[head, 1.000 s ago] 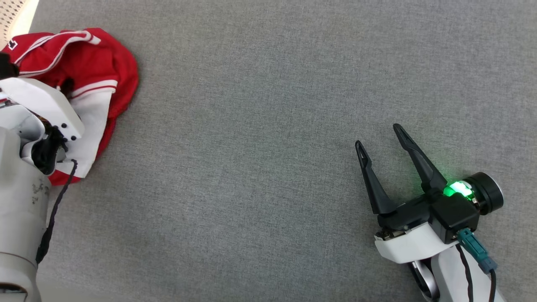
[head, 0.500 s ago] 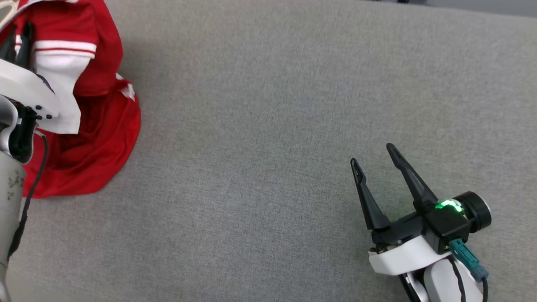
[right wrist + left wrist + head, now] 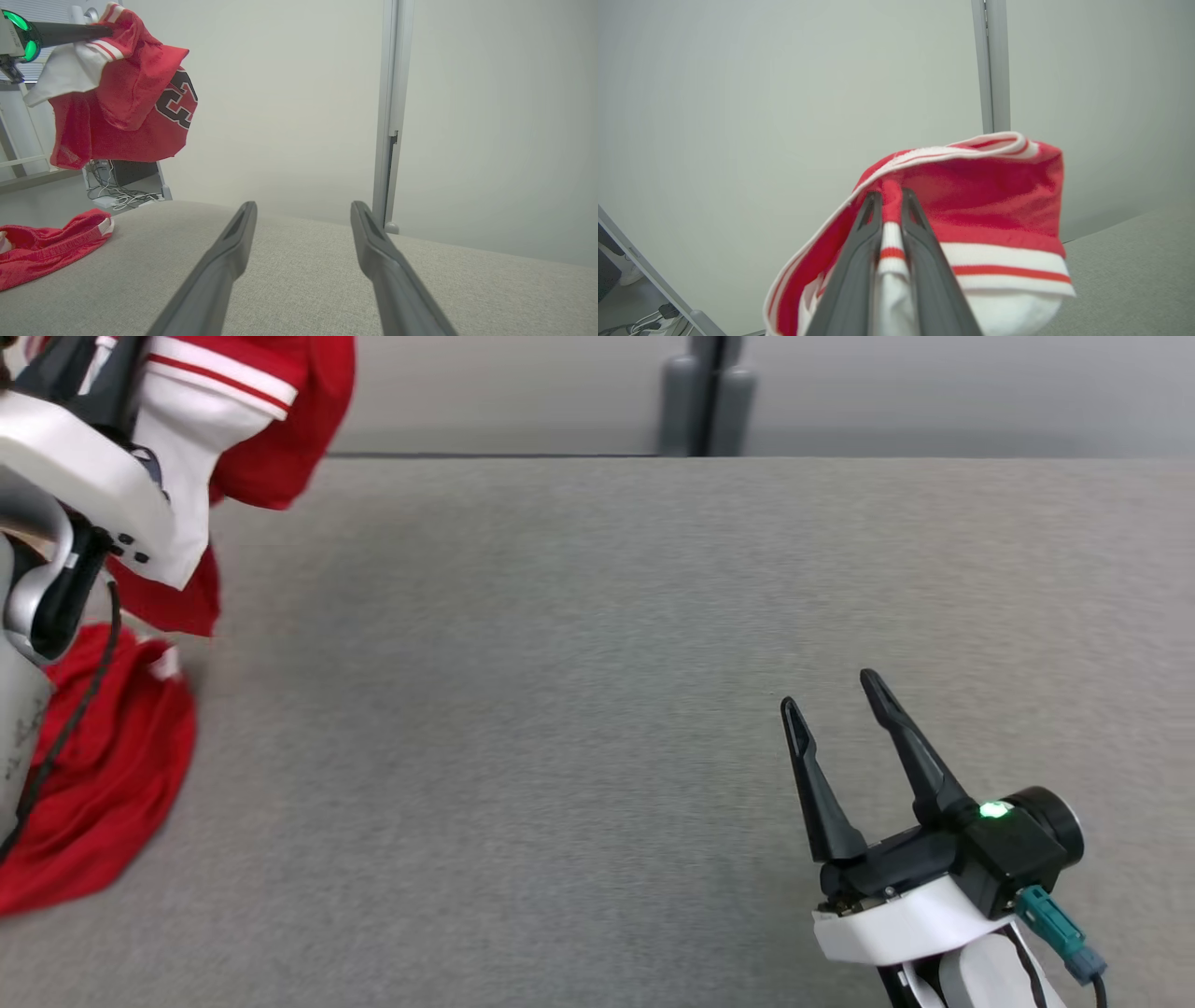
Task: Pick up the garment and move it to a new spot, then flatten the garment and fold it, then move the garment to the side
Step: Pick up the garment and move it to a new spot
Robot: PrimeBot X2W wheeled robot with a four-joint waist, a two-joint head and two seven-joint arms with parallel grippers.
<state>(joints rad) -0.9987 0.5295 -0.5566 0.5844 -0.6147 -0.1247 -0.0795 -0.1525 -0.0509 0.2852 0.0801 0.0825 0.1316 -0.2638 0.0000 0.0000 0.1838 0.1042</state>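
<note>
The garment [image 3: 994,200] is a red jersey with white, red-striped trim and a black number [image 3: 180,100]. It hangs in the air at the table's left end, pinched at its trim by my left gripper [image 3: 887,196], which is shut on it. The same gripper reaches in from the top left of the right wrist view [image 3: 105,30], and its white wrist housing [image 3: 84,476] partly covers the cloth [image 3: 280,420] in the head view. My right gripper [image 3: 829,693] hovers open and empty low over the table's right part, its fingers spread in its own view [image 3: 303,207].
A second heap of red cloth [image 3: 93,793] lies on the grey fabric table [image 3: 560,709] below the hanging jersey, apart from it in the right wrist view [image 3: 46,247]. A pale wall with a grey post [image 3: 390,116] stands behind the table's far edge.
My left gripper has lifted the jersey from the table into the air, leaving a red heap below. The head camera has tilted up. The right gripper has stayed open.
</note>
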